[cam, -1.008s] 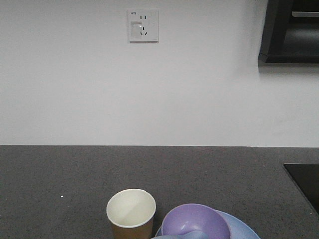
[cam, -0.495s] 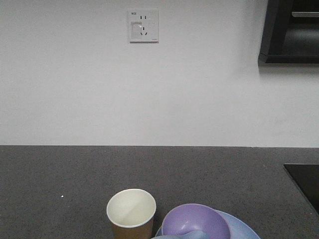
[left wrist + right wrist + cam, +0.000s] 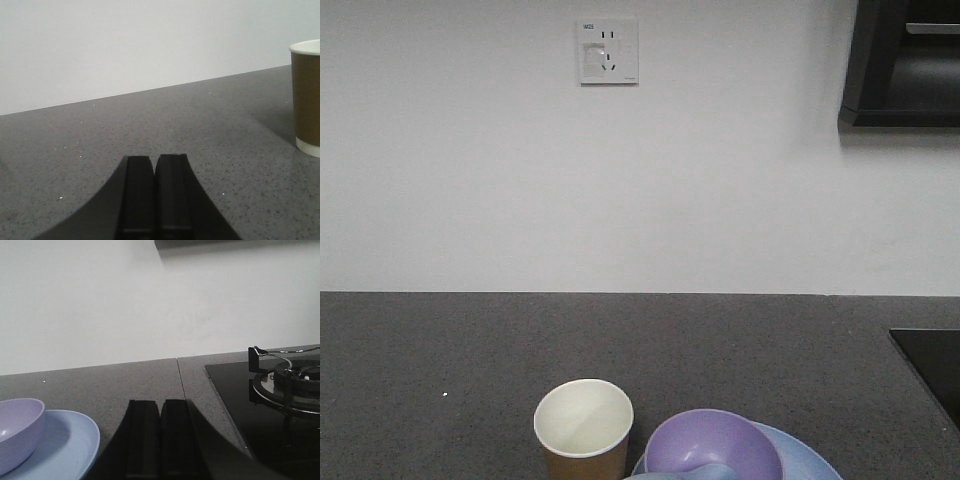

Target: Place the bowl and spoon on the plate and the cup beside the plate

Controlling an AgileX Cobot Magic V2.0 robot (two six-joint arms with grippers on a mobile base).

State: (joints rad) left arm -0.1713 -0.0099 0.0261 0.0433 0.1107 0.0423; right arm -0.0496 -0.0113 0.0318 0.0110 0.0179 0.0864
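Observation:
The brown paper cup (image 3: pixel 583 430) stands upright on the dark counter, just left of the light blue plate (image 3: pixel 807 460). On the plate sits the lilac bowl (image 3: pixel 715 442). A pale blue piece, apparently the spoon (image 3: pixel 705 472), shows at the bottom edge against the bowl's front, mostly cut off. My left gripper (image 3: pixel 156 161) is shut and empty, low over bare counter, with the cup (image 3: pixel 306 95) ahead to its right. My right gripper (image 3: pixel 160 404) is also shut and empty, to the right of the plate (image 3: pixel 70 447) and bowl (image 3: pixel 17 432). Neither gripper appears in the front view.
A black glass hob with a gas burner (image 3: pixel 287 385) lies right of my right gripper; its corner (image 3: pixel 930 360) shows at the front view's right edge. A white wall with a socket (image 3: pixel 608 52) backs the counter, and a dark cabinet (image 3: pixel 905 60) hangs at upper right.

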